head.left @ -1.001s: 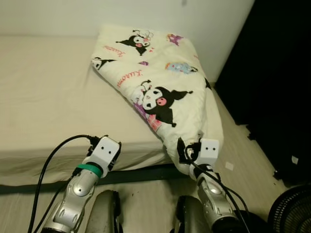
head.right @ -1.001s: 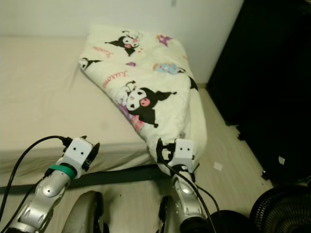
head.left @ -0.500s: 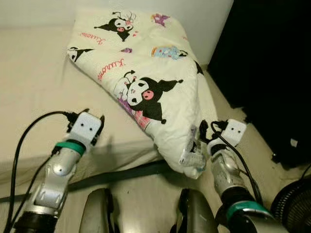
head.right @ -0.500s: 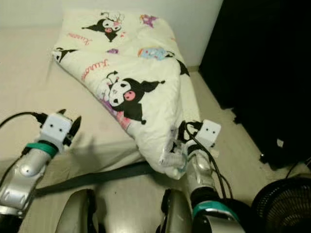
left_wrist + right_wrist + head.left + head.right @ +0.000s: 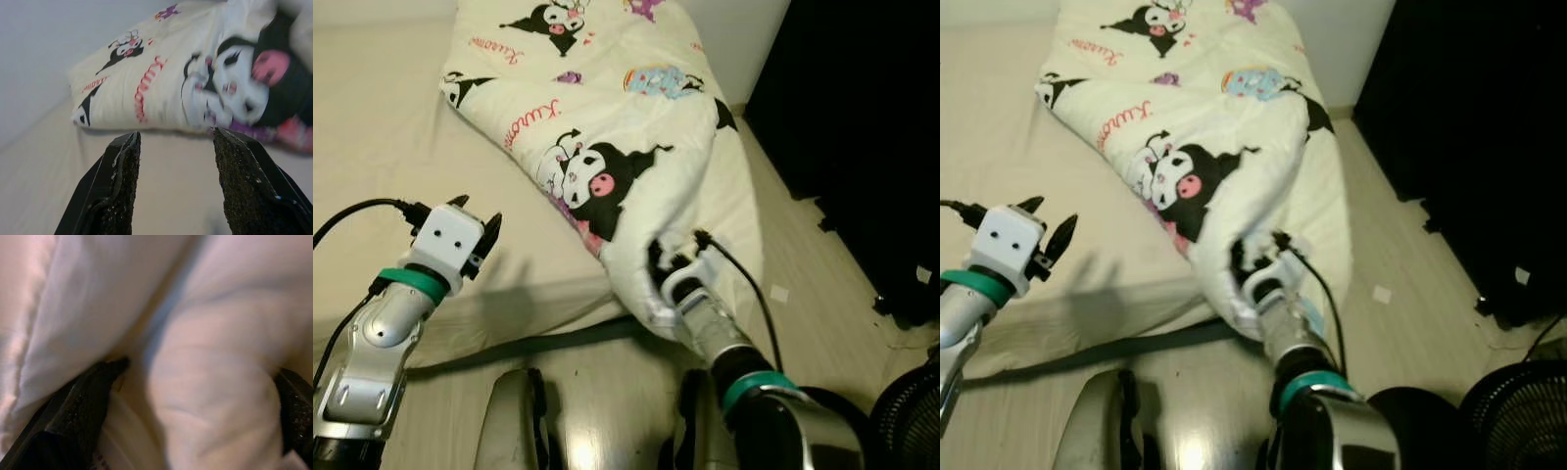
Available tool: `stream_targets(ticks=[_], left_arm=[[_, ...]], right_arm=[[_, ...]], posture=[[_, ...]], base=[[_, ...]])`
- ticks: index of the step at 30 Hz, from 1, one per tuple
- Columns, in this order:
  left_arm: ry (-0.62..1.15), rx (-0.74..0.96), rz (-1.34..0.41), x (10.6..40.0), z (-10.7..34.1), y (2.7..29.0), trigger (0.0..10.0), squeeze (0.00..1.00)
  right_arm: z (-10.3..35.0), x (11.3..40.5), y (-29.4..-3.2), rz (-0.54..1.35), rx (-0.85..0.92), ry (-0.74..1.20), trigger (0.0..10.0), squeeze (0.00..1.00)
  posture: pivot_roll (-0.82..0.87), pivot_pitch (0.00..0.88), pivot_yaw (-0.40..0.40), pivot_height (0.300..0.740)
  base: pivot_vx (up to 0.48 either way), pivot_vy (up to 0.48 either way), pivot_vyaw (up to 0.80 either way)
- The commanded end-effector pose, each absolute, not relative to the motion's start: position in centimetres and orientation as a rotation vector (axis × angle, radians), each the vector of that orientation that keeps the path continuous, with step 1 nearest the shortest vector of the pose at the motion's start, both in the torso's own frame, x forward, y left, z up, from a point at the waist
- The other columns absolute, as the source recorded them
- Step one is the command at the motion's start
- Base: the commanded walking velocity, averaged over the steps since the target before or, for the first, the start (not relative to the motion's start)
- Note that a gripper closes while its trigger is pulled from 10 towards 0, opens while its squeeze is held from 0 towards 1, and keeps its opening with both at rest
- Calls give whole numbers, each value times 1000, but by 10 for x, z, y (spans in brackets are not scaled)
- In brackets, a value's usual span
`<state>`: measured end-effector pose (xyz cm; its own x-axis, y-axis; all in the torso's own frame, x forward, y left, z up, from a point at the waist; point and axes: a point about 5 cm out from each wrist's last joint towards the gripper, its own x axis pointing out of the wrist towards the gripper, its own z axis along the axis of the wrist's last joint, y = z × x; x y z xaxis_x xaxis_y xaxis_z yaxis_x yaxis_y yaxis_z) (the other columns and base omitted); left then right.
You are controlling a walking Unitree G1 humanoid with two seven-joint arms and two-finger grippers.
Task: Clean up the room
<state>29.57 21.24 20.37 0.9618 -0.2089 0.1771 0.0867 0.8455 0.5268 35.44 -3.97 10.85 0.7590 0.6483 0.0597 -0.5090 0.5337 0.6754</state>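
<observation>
Little done: right claw [image 5: 658, 266] spread round duvet [image 5: 636, 137] corner; left claw [image 5: 173, 161] open over bed [image 5: 382, 147]; duvet unspread.

The left arm rises from the lower left of the head view, silver with a green band at the wrist and a white camera block above it, a black cable looping off to the left edge. Its left pincer [image 5: 478, 217] points toward the upper right, and the wrist view shows both black fingers [image 5: 113, 188] spread well apart with nothing between them.

The right arm comes up from the lower middle, green band low on the forearm, a cable arching over the wrist. Its right pincer [image 5: 658, 266] reaches up and left into cream fabric; the wrist view shows a fold bulging between the two parted fingers [image 5: 80, 406].
</observation>
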Motion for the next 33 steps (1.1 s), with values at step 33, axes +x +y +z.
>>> stream_targets(ticks=[33], left_arm=[[-359,569,86,314,262,248,10000,0]], right_arm=[[100,341,-54,493,449,160,10000,0]], posture=[[169,159,4,561]], base=[[0,0,0]])
